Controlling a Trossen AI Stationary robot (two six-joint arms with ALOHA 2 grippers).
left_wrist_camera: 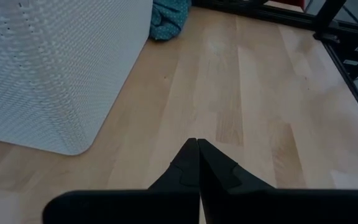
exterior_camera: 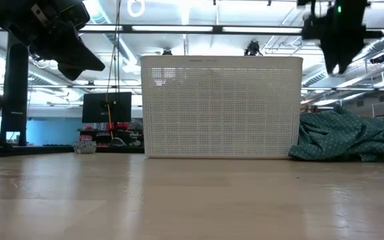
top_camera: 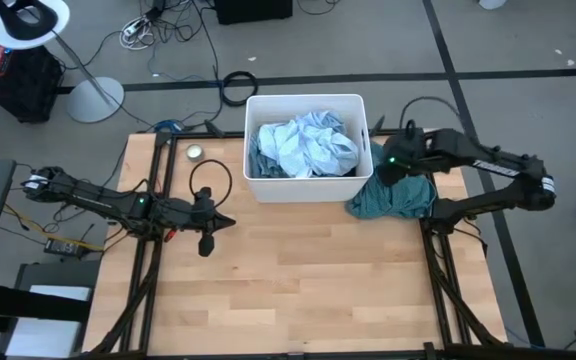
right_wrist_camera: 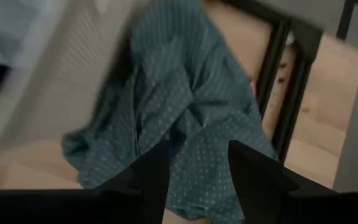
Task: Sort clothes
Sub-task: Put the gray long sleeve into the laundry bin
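Two arms over a wooden table, one white bin, clothes in and beside it.

High view: the bin (top_camera: 308, 105) sits top centre, filled with light blue clothes (top_camera: 303, 145); a teal garment (top_camera: 393, 197) lies heaped against its right side, and the right gripper (top_camera: 386, 168) hangs above that heap. The left gripper (top_camera: 226, 222) waits left of centre, over bare wood. Low view: the teal garment (exterior_camera: 349, 137) lies at right beside the bin (exterior_camera: 222, 107). Left wrist view: the left gripper (left_wrist_camera: 197, 144) has its fingers pressed together. Right wrist view: the right gripper (right_wrist_camera: 197, 152) has fingers apart, empty, above the dotted teal garment (right_wrist_camera: 179, 93).
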